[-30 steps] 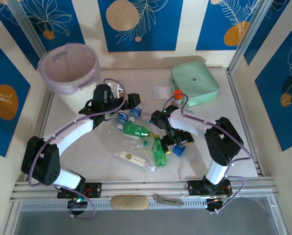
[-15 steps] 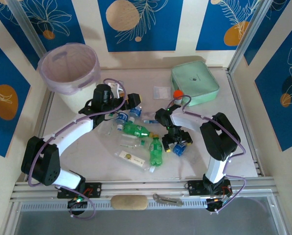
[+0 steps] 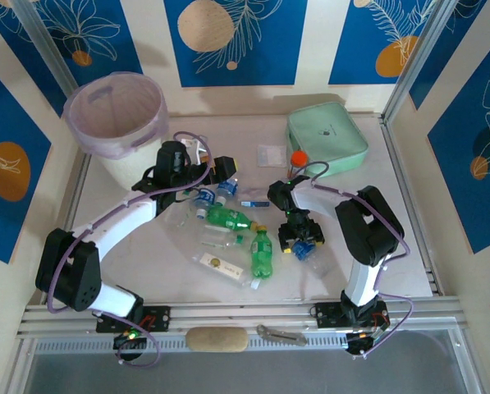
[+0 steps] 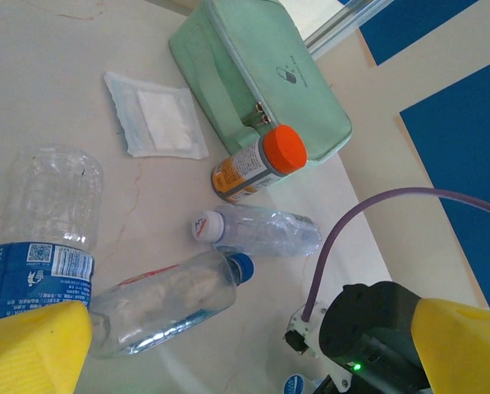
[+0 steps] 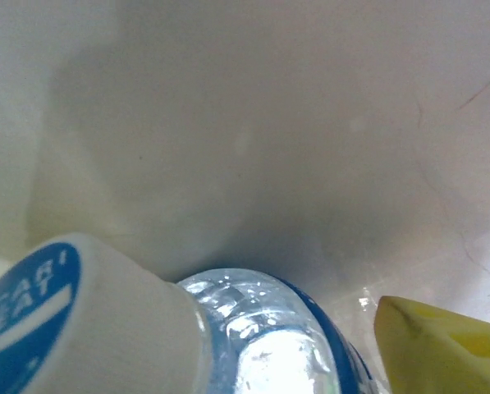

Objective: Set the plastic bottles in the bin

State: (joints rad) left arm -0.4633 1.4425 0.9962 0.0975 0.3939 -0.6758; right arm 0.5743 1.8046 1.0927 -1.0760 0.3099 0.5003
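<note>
Right gripper [image 3: 300,240] is down on a clear blue-labelled bottle [image 3: 307,249] at the 3 o'clock edge of the bottle pile, centre-right of the table.

Key relation, right wrist view: the bottle's neck and shoulder [image 5: 261,332] sit right under the camera. The white blue-printed cap [image 5: 35,308] points to 8 o'clock and the body runs off-frame at 5 o'clock. My read is that the long axis lies roughly across the finger line, so the pinch lands near the neck, not mid-body. One yellow finger [image 5: 437,345] shows at 4 o'clock, just beside the shoulder. Can't tell if it touches, so gripped or not: can't tell.

Left gripper [image 4: 249,353]: fingers spread wide, nothing between them. It hovers at the pile's 11 o'clock side. In the left wrist view a clear blue-capped bottle [image 4: 162,300] and a small white-capped bottle [image 4: 265,232] lie ahead at 12 o'clock. The orange-capped jar [image 4: 253,168] and mint-green case [image 4: 261,74] beyond them are not targets.

The bin [image 3: 74,111] is at 10 o'clock from the right gripper, well apart, with the pile between. The left arm is nearer the bin and the right arm is nearer this bottle. A green bottle [image 3: 262,254] lies near at 8 o'clock from the right gripper, not touching it.

Risk guess: with a neck grip, the crushed body may swing on the long carry.
</note>
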